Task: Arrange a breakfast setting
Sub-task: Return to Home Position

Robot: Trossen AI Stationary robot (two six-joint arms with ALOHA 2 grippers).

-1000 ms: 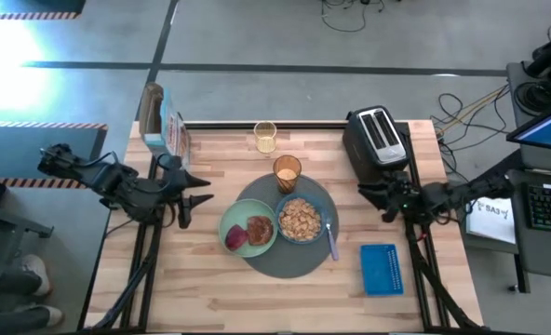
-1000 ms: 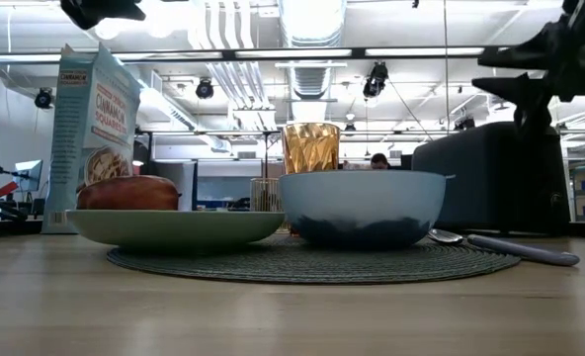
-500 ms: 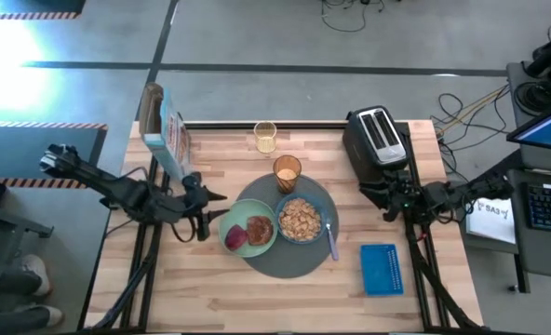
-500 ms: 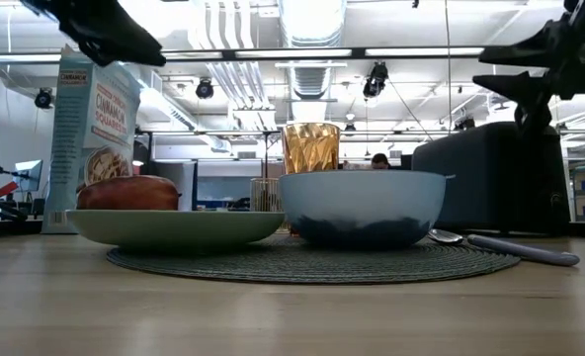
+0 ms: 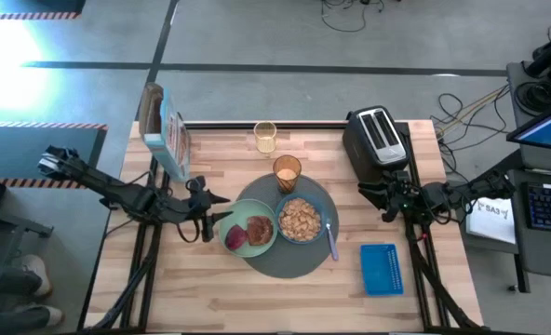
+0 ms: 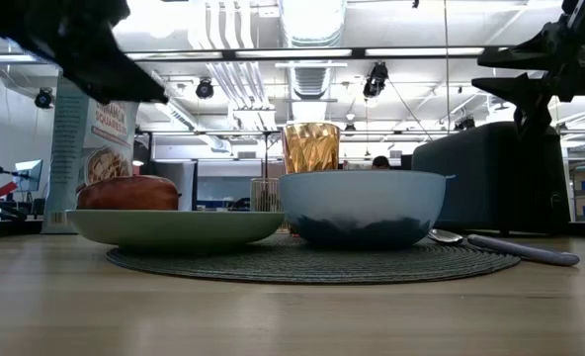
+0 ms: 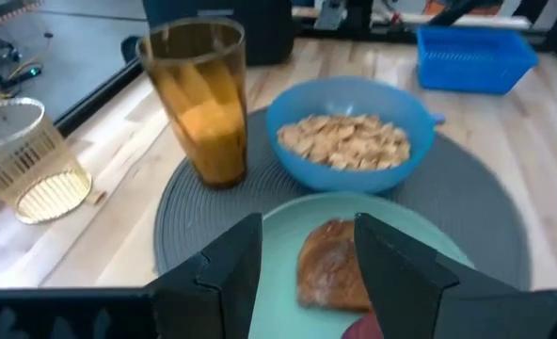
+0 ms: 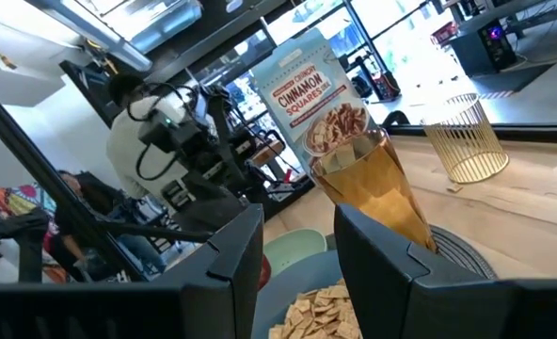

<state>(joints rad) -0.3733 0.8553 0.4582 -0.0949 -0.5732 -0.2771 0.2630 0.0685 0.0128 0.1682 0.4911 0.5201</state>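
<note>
You find the round woven dark-grey mat [image 5: 289, 265] at the lower centre of the high view. On it the smooth pale-green plate [image 5: 238, 219] holds the toast slice [image 5: 260, 227] and the red fruit [image 5: 236, 238], and the blue bowl [image 5: 317, 233] stands to its right. The flat square cereal [image 5: 300, 219] shows only from above; the low view gives just the bowl's wall. The left gripper [image 5: 216, 214] hovers just left of the plate, fingers apart. The right gripper [image 5: 369, 193], also parted, waits near the toaster [image 5: 378, 135].

2 dark jointed arms [image 5: 117, 194], black angular fingers [image 7: 222, 273]

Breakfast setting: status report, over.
Left gripper open, empty, beside plate. Right gripper open by toaster. Bowl, plate, tumbler on mat; spoon right of bowl. Basket, cereal box off the mat.
</note>
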